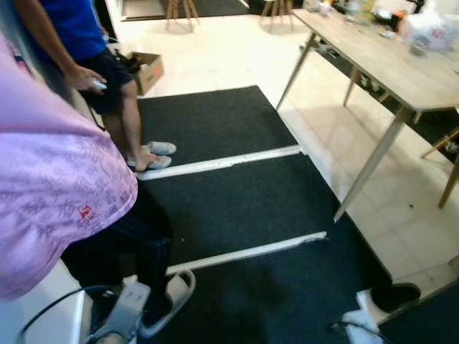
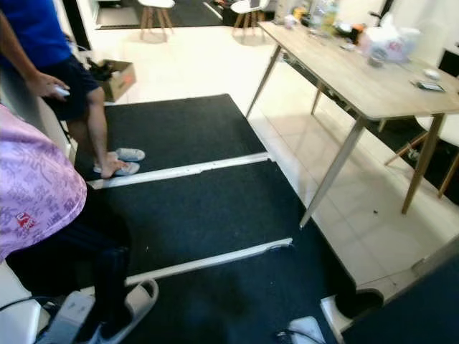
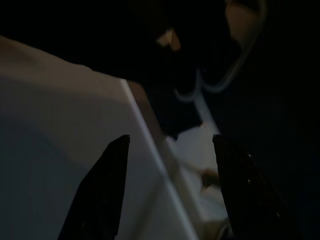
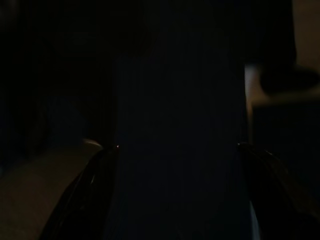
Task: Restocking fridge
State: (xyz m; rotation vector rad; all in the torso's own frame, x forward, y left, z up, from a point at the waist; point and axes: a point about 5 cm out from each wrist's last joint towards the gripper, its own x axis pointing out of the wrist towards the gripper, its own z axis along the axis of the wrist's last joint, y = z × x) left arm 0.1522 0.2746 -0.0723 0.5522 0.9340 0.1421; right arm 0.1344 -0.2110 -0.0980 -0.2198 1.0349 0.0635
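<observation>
Item: transit stage of a fridge restock, judged; no fridge can be made out here. Left gripper (image 3: 167, 190): fingers apart, nothing between them, hanging low over a pale surface and a cable in the dark wrist view. Right gripper (image 4: 177, 195): fingers apart, holding a dark, box-like thing, surroundings too dark to name. Handling advice: walk slowly, keep both arms tucked, turn the head to find the fridge before committing to a heading. Obstructions, near: person in a pink shirt (image 1: 50, 193), close on the robot's left, with a slippered foot (image 1: 168, 297) on the black mat (image 1: 244, 208); a second person in blue top and dark shorts (image 2: 50, 64) standing further back at the mat edge. Floor: two white strips (image 1: 222, 163) cross the mat, a likely trip point. Right side: wooden table (image 2: 358, 79) with splayed legs, cluttered with bottles and a plastic bag (image 2: 387, 39). Far left: open cardboard box (image 2: 115, 77) on pale tiles. Cables at the lower edge are attached to the robot's own arms
</observation>
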